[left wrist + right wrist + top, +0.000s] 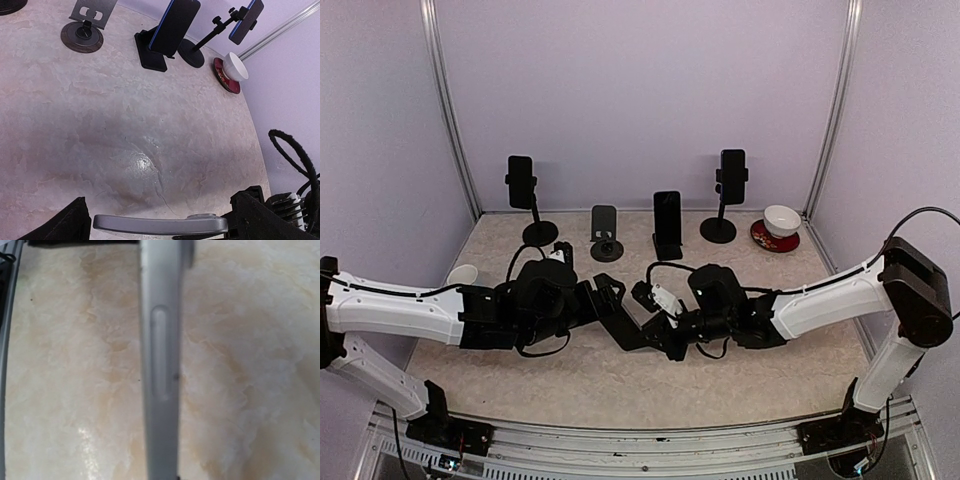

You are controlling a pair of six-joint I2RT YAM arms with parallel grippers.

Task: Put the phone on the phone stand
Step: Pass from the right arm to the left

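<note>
A grey phone (642,330) hangs above the table between my two grippers. In the left wrist view its thin edge (160,225) spans the gap between my left fingers (65,225), which are wide open. My left gripper (620,315) meets my right gripper (672,338) at mid-table. In the right wrist view the phone's side edge (161,380) runs straight up from the bottom centre; the right fingertips are hidden under it. The empty grey phone stand (605,230) stands at the back, also seen in the left wrist view (92,12).
Three other stands at the back hold phones: a gooseneck at the left (521,180), a black stand (667,225) and a gooseneck at the right (732,172). A white bowl on a red saucer (780,225) sits back right. A white cup (462,273) lies left.
</note>
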